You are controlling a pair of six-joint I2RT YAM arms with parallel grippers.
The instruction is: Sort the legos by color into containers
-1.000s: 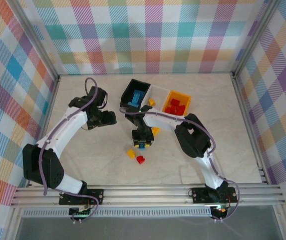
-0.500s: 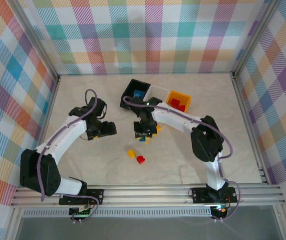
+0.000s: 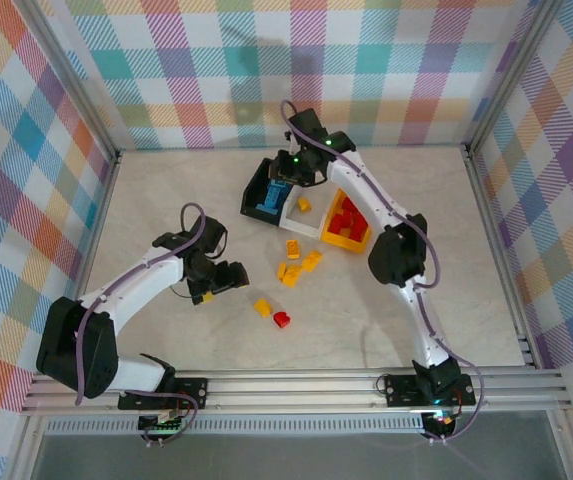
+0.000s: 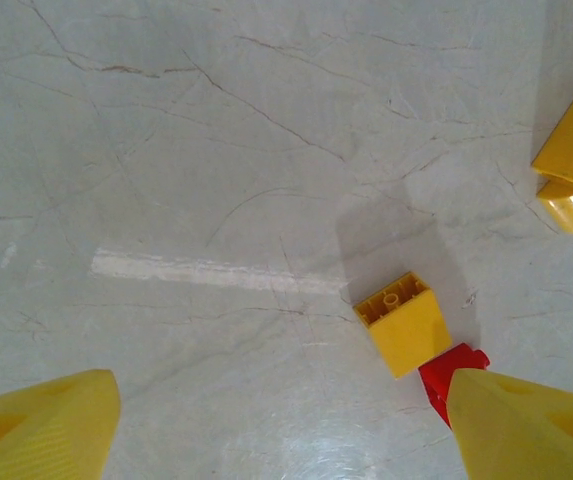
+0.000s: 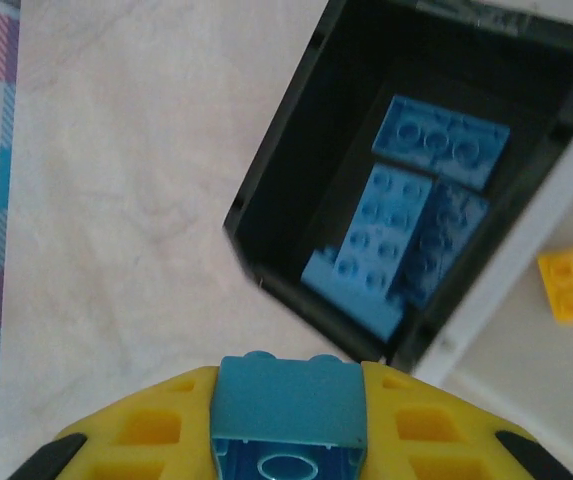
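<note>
The right claw (image 3: 290, 172) is closed on a blue brick (image 5: 286, 395), pinched between its yellow fingers (image 5: 146, 430) with the brick's short side running across from finger to finger. It hangs at the black bin (image 5: 301, 160), and this is the relation that matters: in the right wrist view the bin's mouth lies ahead and to the right of the brick, while bare desk (image 5: 116, 200) sits straight ahead and to the left. Three or so blue bricks (image 5: 386, 235) already lie inside the black bin, their lengths running roughly along it. A drop from here looks risky to me; the brick probably needs carrying further over the mouth, away from the bin's corner, before release, and not so far that it crosses the rim into the white bin (image 5: 486, 290) joined to the black bin, where a yellow brick (image 5: 571, 285) lies. The left claw (image 4: 284, 420) stands wide open, well apart from the black bin on its near side, low over the desk. A loose yellow brick (image 4: 403, 322) and a red brick (image 4: 444, 378) touching it lie just ahead, nearer its right finger, so the left arm is the closer one for those.
</note>
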